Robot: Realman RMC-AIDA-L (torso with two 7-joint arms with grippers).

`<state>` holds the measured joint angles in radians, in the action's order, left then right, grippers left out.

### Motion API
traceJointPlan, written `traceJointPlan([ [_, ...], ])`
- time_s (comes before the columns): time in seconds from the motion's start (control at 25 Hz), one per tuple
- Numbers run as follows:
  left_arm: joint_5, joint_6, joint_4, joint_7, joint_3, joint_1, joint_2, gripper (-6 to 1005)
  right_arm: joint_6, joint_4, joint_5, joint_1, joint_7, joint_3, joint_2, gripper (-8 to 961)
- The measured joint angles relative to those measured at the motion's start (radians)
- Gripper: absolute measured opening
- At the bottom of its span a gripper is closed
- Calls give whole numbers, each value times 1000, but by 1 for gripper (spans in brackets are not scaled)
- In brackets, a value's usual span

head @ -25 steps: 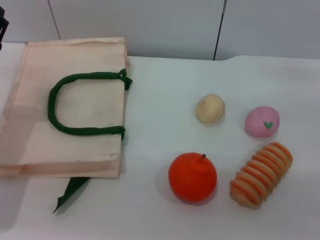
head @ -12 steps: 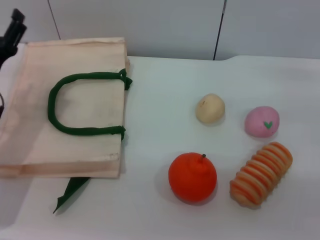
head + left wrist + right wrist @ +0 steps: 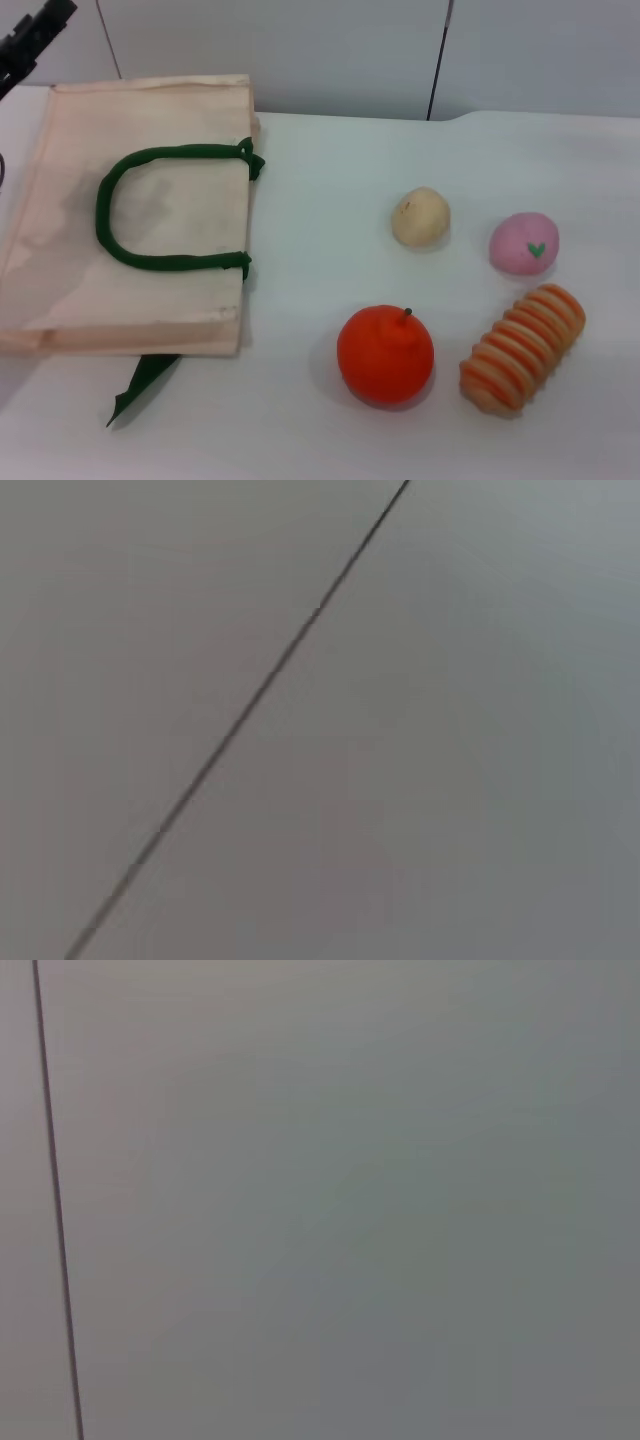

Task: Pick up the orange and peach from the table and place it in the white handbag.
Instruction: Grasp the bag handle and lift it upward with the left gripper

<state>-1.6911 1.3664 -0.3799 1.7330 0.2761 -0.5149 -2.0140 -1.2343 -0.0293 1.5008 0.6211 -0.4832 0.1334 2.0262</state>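
2 fruits untouched on table: orange, peach. Your left gripper shows only as dark tip at far-left corner, beyond bag; it's open. Orange lies well off to its right and nearer you, peach farther right again. Right gripper out of view, yet probably nearer both fruits. Bag flat, green handles on top, mouth facing orange. Beige ball and striped roll flank peach; avoid them.

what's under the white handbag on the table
A dark green strap end pokes out from beneath the near edge of the white handbag. The rest under the flat bag is covered, so nothing more can be told.
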Motion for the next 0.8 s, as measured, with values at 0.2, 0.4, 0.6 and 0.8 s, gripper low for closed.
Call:
traceJointPlan([
  [0.2, 195, -12, -171, -281, 0, 4, -12, 888, 21, 0, 1, 3, 0, 0, 0, 881],
  [0.4, 439, -36, -331, -551, 0, -17, -12, 887, 27, 0, 1, 3, -1, 0, 0, 879],
  [0.6, 735, -46, -468, -789, 1, -61, -14, 885, 30, 0, 1, 3, -1, 0, 0, 877],
  [0.8, 943, -51, -518, -914, 2, -109, -14, 881, 40, 0, 1, 3, -1, 0, 0, 876],
])
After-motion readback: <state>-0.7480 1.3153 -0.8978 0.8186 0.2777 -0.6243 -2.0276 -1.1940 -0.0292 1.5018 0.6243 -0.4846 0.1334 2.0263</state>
